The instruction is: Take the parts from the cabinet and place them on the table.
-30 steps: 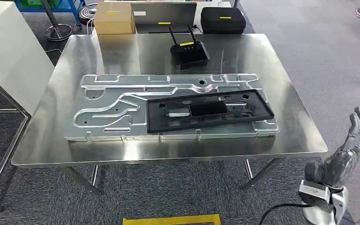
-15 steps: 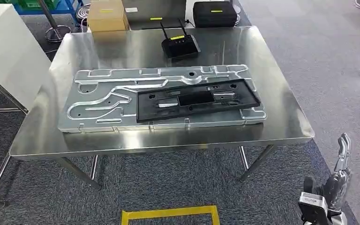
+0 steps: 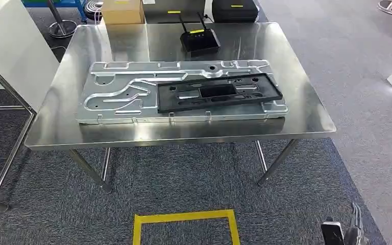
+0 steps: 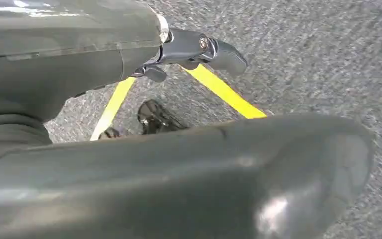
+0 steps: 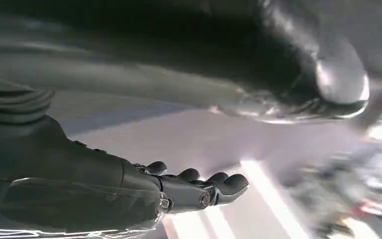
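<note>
A large silver machined plate (image 3: 127, 94) lies flat on the steel table (image 3: 306, 120). A black rectangular frame part (image 3: 219, 93) lies on top of its right half. My right hand (image 3: 354, 232) shows at the bottom right of the head view, low beside the table and well away from the parts. In the right wrist view the right hand (image 5: 199, 191) has its fingers stretched out with nothing in them. In the left wrist view my left hand (image 4: 199, 50) hangs over the carpet, fingers extended and holding nothing.
A black router (image 3: 199, 40) with two antennas stands at the table's far edge. Behind it are a cardboard box (image 3: 123, 11) and a black case (image 3: 235, 9). A white cabinet (image 3: 10, 46) stands at the left. A yellow tape square (image 3: 186, 227) marks the carpet in front of the table.
The whole view has shifted: the table sits farther off and higher in the picture, so the camera moved back. My right hand has dropped to the bottom edge of the head view.
</note>
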`<move>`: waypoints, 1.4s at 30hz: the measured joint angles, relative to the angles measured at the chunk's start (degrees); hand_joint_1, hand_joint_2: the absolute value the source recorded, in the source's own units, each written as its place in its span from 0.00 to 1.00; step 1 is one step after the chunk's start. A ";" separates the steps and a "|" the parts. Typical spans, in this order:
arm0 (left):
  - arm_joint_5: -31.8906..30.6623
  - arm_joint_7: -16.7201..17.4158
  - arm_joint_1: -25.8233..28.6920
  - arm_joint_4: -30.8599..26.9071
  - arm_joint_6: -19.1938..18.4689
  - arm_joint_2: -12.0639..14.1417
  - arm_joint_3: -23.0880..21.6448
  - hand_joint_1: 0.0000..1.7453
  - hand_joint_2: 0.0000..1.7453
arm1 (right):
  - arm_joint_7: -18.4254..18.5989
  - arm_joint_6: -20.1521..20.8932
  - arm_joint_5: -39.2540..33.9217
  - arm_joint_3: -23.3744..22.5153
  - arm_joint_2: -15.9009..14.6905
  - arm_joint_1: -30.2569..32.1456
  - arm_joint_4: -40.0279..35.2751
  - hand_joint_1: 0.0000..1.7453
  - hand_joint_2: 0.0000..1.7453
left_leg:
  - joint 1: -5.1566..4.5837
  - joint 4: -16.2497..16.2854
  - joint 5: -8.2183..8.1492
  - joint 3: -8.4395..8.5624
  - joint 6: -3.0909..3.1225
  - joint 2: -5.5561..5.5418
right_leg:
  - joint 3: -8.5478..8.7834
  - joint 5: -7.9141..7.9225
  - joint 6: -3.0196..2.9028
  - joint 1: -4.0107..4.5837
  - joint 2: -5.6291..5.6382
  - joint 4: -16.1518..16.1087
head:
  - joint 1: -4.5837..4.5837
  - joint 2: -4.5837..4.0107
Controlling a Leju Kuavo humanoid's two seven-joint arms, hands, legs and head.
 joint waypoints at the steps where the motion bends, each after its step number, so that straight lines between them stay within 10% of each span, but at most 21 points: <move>1: 0.00 0.09 -0.09 0.02 0.00 -0.15 0.00 0.00 0.00 | 1.27 -0.74 0.26 -1.47 -0.20 -1.69 5.41 0.00 0.00 | -0.04 0.25 0.33 -0.16 -0.29 0.14 | 4.22 -1.38 -0.48 0.16 0.01 -5.58 | 0.00 0.00; 3: 0.00 0.24 -0.33 0.09 0.00 -0.50 0.02 0.00 0.00 | 6.39 -1.57 1.58 -3.88 -0.31 -3.28 14.96 0.00 0.00 | -0.14 0.49 1.22 -0.58 -0.99 0.20 | 6.04 -2.95 -1.21 0.62 -0.07 -9.76 | 0.02 0.00; 6: -0.02 0.61 0.08 0.17 0.02 -0.72 0.07 0.00 0.00 | 16.01 -1.83 4.35 -4.72 -0.04 -3.71 22.88 0.00 0.00 | -0.02 0.43 1.76 -0.95 -2.14 0.15 | 5.07 -1.13 -2.48 0.28 -0.37 -10.30 | 0.00 0.00; 10: -0.02 0.74 0.21 0.26 0.07 -1.03 0.09 0.00 0.00 | 18.44 -1.71 5.27 -5.06 0.24 -4.40 28.69 0.00 0.00 | 0.19 13.41 -10.91 -4.57 -2.93 -0.01 | 1.64 1.27 -3.46 0.67 -0.45 -9.93 | -0.02 0.00; 12: -0.02 0.85 0.16 0.26 0.07 -1.03 0.09 0.00 0.00 | 22.46 0.51 5.73 -5.26 0.24 -4.86 30.76 0.00 0.00 | 0.22 18.04 -10.42 -4.26 -3.11 -0.01 | -0.27 2.46 -3.39 0.79 -0.59 -9.48 | -0.02 0.00; 15: -0.02 1.33 0.05 0.26 0.04 -1.18 0.07 0.00 0.00 | 35.62 9.31 4.50 -5.99 0.77 -5.63 33.06 0.00 0.00 | 0.26 10.02 -4.57 3.25 -2.76 -0.01 | -3.28 4.00 -2.95 0.81 -0.59 -8.33 | -0.02 0.00; 17: 0.02 1.60 -0.44 0.26 -0.04 -1.25 0.04 0.00 0.00 | 42.98 16.05 3.58 -6.79 1.58 -5.97 33.64 0.00 0.00 | -0.06 -1.04 -7.77 10.85 -2.23 -0.06 | -4.23 4.54 -2.46 1.13 -0.57 -7.20 | -0.02 0.00; 21: -0.02 1.75 -0.54 0.26 -0.13 -1.60 0.00 0.00 0.00 | 44.89 18.60 3.37 -7.60 2.89 -6.44 34.85 0.00 0.00 | -0.11 -1.87 -6.64 9.53 -0.13 0.17 | -4.48 6.53 -1.12 0.90 -0.67 -7.50 | 0.00 0.00; 25: -0.02 1.84 -0.66 0.31 -0.11 -1.84 0.00 0.00 0.00 | 45.05 18.71 3.28 -8.24 3.02 -6.55 35.39 0.00 0.00 | -0.09 -1.78 -3.72 6.09 0.87 0.52 | -7.48 -6.64 -0.18 0.39 -0.31 3.89 | 0.00 0.00; 27: 0.09 1.84 -0.62 0.31 -0.11 -1.88 0.02 0.00 0.00 | 45.95 20.93 3.56 -8.34 3.28 -6.67 35.61 0.00 0.00 | -0.11 -1.44 -2.28 4.06 0.68 0.56 | -7.75 -7.16 0.05 0.34 -0.31 9.77 | 0.00 0.00; 30: 0.07 1.84 -0.67 0.31 -0.11 -2.10 0.00 0.00 0.00 | 47.82 25.12 4.81 -8.30 4.20 -6.78 35.83 0.00 0.00 | -0.07 -0.44 -0.73 1.10 0.23 0.53 | -0.55 -0.49 -0.16 0.17 -0.30 2.43 | 0.00 0.00; 32: 0.07 1.66 -0.73 0.31 -0.09 -2.21 -0.04 0.00 0.00 | 48.43 26.08 5.47 -8.08 5.09 -7.12 35.94 0.00 0.00 | -0.36 0.18 -0.01 0.25 -0.31 0.46 | 6.93 -2.77 -0.83 0.44 -0.06 -8.56 | 0.00 0.00; 36: 0.04 1.33 -0.74 0.31 -0.04 -1.72 -0.11 0.00 0.00 | 48.78 26.97 5.62 -7.95 6.69 -7.31 36.16 0.00 0.00 | -0.15 -0.14 2.07 -0.14 -1.93 0.56 | 6.96 -2.58 -2.44 0.78 -0.12 -10.95 | 0.00 0.00; 37: 0.02 1.35 -0.67 0.31 -0.02 -1.20 -0.11 0.00 0.00 | 48.63 27.28 5.51 -7.95 7.30 -7.41 36.38 0.00 0.00 | 0.23 0.72 0.88 -0.53 -2.17 0.28 | 6.46 -1.77 -2.84 0.50 -0.66 -11.21 | 0.00 0.00; 40: -0.02 1.88 -0.34 0.31 0.07 -0.57 -0.65 0.00 0.00 | 47.30 27.85 4.24 -8.08 7.94 -7.42 36.37 0.00 0.00 | 0.34 11.14 -9.95 -3.46 -2.67 0.11 | 3.82 0.28 -3.74 0.74 -0.63 -11.10 | 0.00 0.00; 42: -0.02 2.12 -0.35 0.31 0.09 -0.09 -1.09 0.00 0.00 | 46.62 27.85 3.56 -8.43 8.39 -7.36 36.48 0.00 0.00 | 0.41 17.84 -11.51 -4.25 -2.96 0.11 | 1.75 1.60 -3.67 0.89 -0.73 -10.65 | 0.00 0.00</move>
